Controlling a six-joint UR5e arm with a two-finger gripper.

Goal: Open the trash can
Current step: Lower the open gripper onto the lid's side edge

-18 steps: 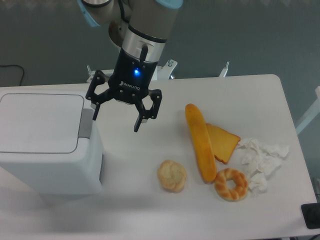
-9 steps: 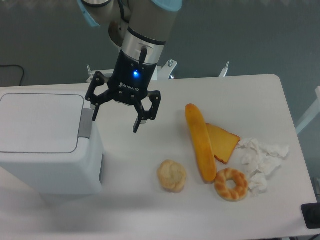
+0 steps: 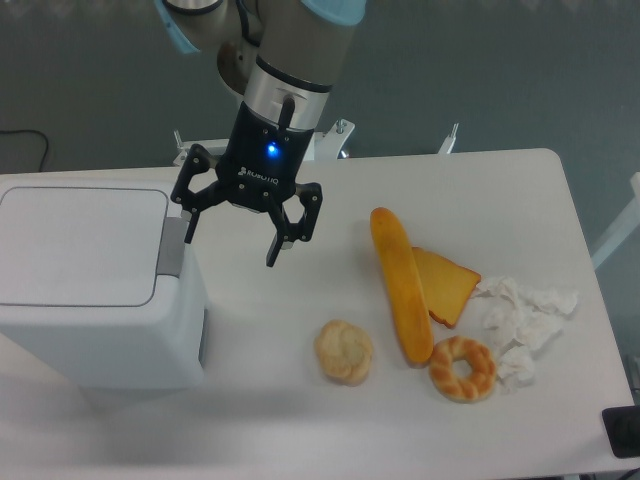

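White trash can [image 3: 90, 290], grey tab [image 3: 171, 246], black fingers [image 3: 273, 251].

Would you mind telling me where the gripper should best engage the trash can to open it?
Probably at the grey push tab on the trash can's right lid edge, coming from above: it is the lid's only distinct feature, and the open gripper hovers beside it.

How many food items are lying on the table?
4, all right of the trash can: a bun, a long loaf, a cheese wedge beside it, and a ring pastry in front.
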